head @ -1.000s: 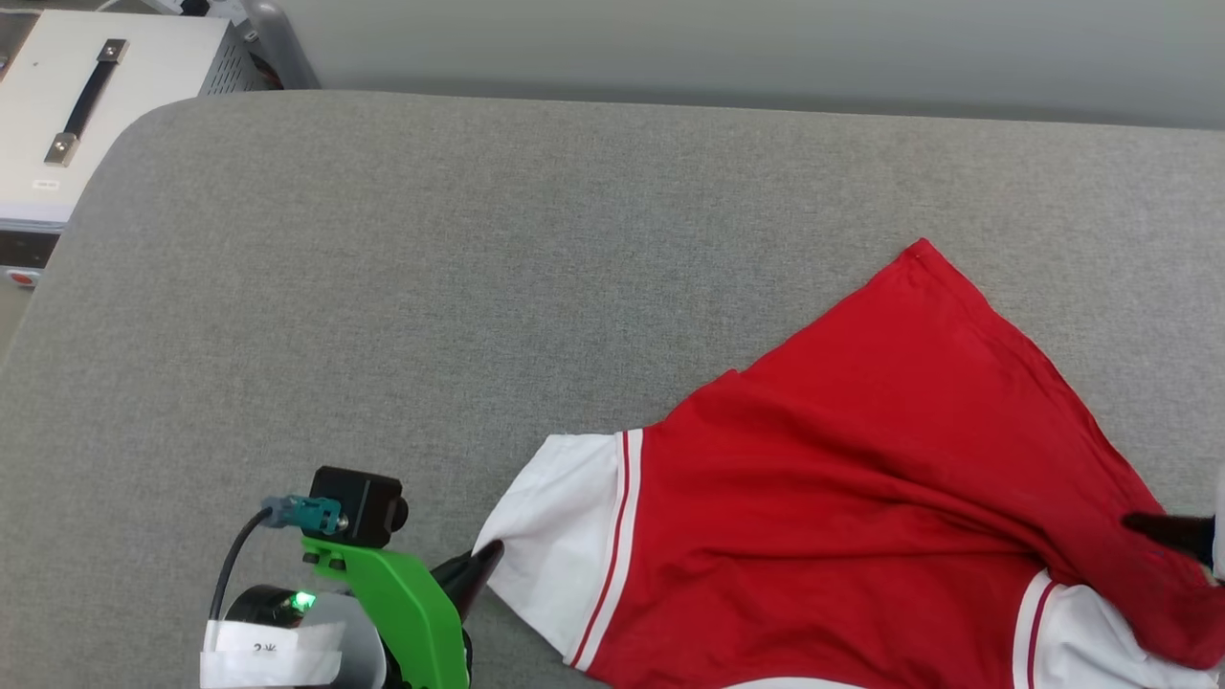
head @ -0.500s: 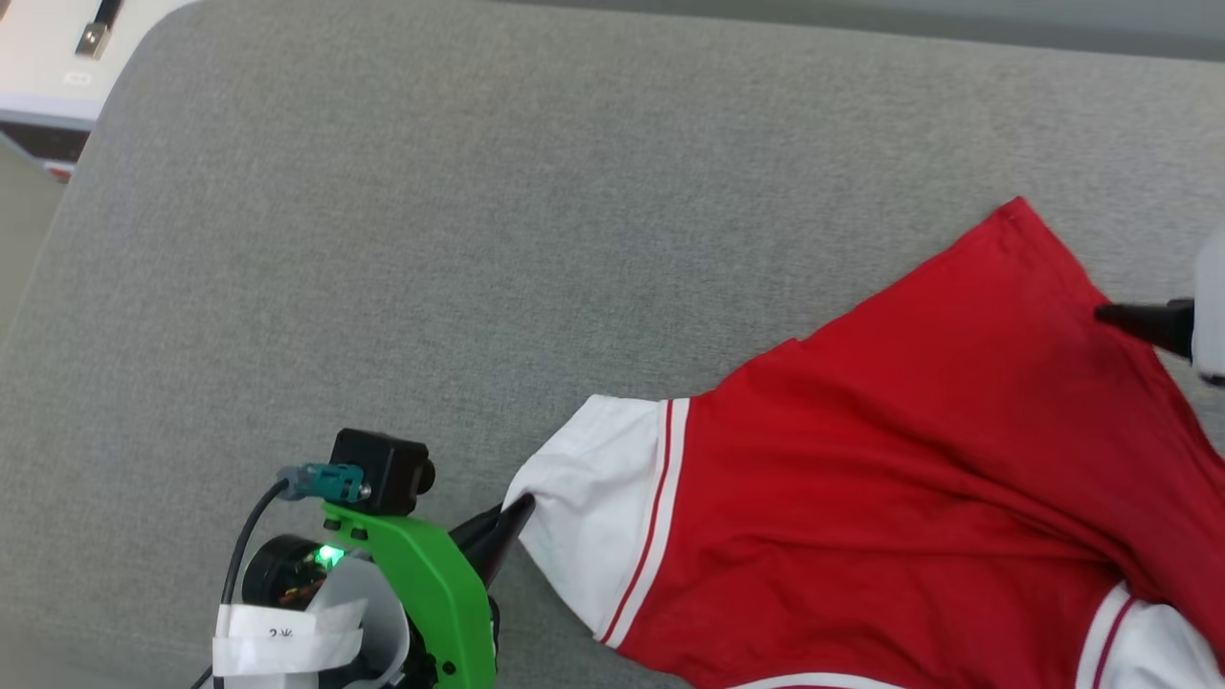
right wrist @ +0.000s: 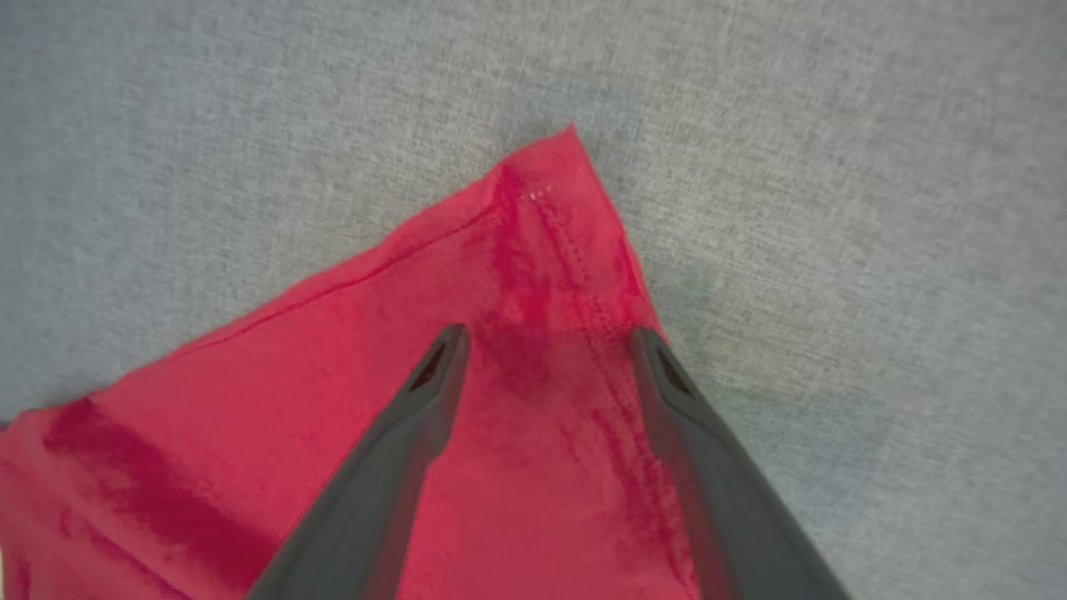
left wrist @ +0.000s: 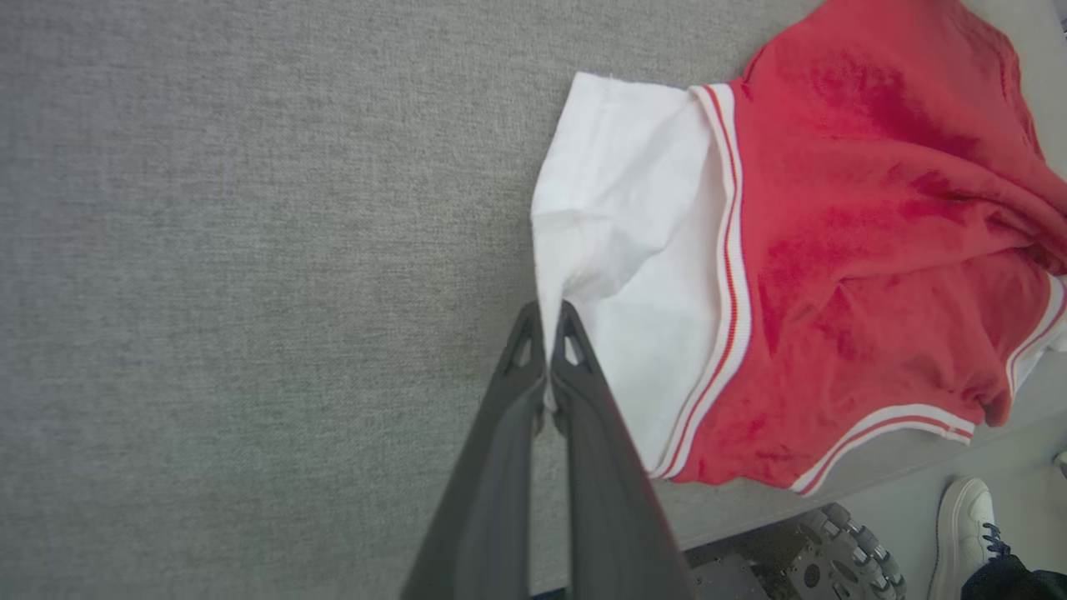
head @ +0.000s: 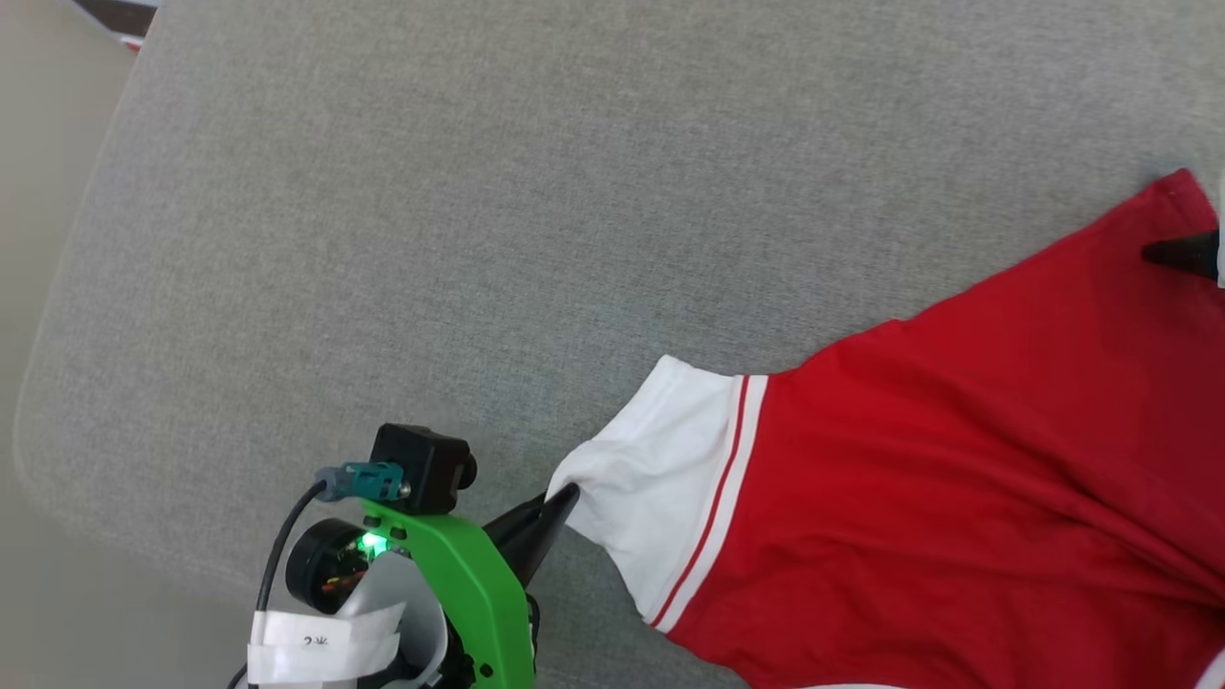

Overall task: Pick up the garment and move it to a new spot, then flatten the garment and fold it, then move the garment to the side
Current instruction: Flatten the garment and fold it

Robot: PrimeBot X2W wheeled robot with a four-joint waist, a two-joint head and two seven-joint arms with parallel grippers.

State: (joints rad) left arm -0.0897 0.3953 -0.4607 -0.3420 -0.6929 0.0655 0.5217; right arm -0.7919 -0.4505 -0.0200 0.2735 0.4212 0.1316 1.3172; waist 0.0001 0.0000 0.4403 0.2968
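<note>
While left fingers (left wrist: 583, 433) pinch the garment (head: 957, 478), right fingers (right wrist: 400, 442) stand spread.

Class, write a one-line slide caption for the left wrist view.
Left gripper shut on the garment at its white sleeve edge, over a grey surface.

The head view looks steeply down from above the left gripper (head: 565, 493); the wrist views look from close behind it and the right gripper (right wrist: 550, 333); all share the garment (head: 957, 478).
</note>
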